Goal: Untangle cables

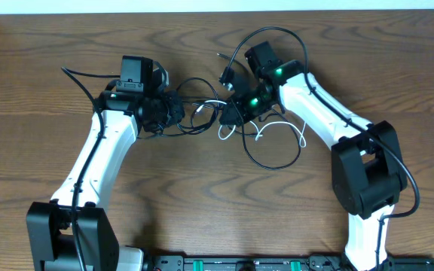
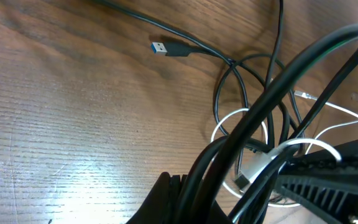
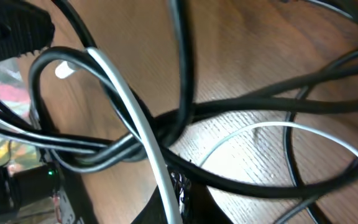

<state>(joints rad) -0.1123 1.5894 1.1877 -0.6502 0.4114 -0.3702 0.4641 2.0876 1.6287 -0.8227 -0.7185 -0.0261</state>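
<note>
My fingers are pressed together on both arms: overhead, left gripper [image 1: 173,113] and right gripper [image 1: 230,114] pinch the cables [image 1: 202,113] lying between them. Left wrist: one USB plug [image 2: 165,48] lies free, loops overlap. Right wrist: white cord [image 3: 128,106] crosses black strands. Untangling is barely begun, I judge.

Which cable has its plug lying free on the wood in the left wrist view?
The black cable with the blue-tipped USB plug, upper left, clear of the tangle; the white cable is looped inside it.
</note>
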